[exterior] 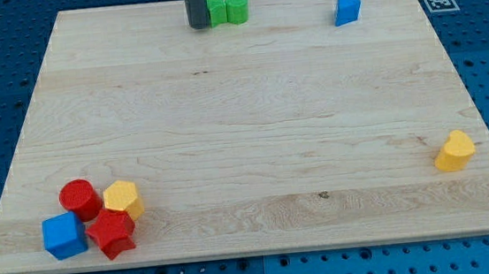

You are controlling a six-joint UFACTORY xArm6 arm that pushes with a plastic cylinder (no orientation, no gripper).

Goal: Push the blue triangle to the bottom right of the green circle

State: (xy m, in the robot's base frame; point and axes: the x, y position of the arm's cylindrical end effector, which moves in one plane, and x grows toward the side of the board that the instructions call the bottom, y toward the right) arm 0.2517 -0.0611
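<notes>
The blue triangle (347, 9) lies near the top right of the wooden board (244, 128). Two green blocks (228, 8), a notched one and the green circle to its right, sit at the top edge, left of the triangle. My tip (197, 26) is the lower end of a dark rod that stands right against the notched green block's left side, covering part of it. The tip is far to the left of the blue triangle.
A red circle (79, 197), a yellow hexagon (122, 199), a red star (111, 233) and a blue cube (64, 235) cluster at the bottom left. A yellow heart (454, 150) sits at the right edge.
</notes>
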